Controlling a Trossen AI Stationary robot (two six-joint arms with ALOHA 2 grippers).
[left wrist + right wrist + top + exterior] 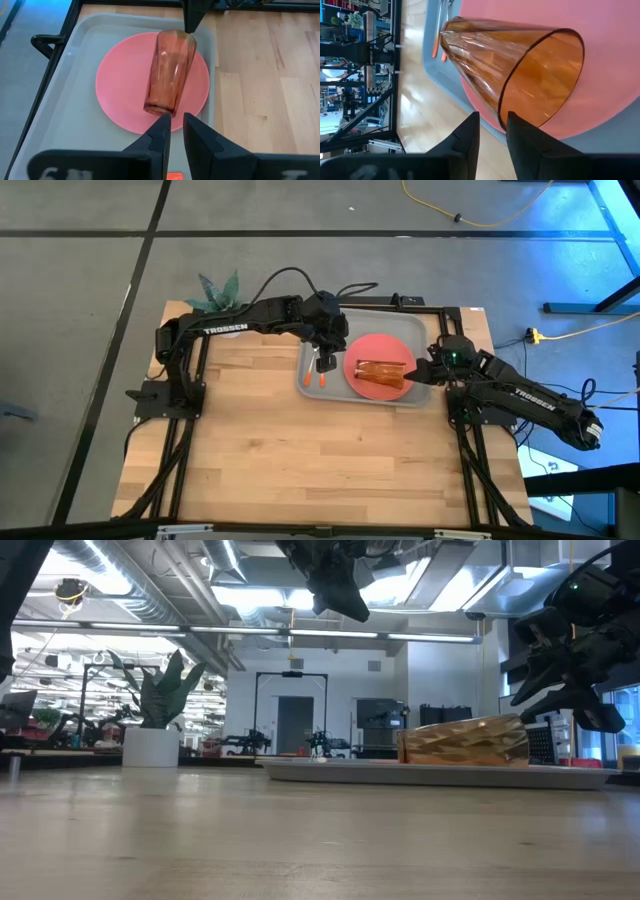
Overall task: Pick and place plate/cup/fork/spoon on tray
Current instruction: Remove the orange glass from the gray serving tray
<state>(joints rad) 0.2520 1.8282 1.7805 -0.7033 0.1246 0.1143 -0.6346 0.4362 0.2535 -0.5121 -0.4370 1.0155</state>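
since all four items sit on the tray (412,330), placing looks done:
cup (381,372): on its side on plate (372,346), likely tipped.
fork/spoon (322,378): beside plate.
left gripper (325,361): above cutlery, nearly closed, empty.
right gripper (413,375): at cup mouth, nearly closed, empty.

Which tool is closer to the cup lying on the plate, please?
Right. The right tool sits just off the open mouth of the cup, while the left tool hangs farther off, over the tray's other side.
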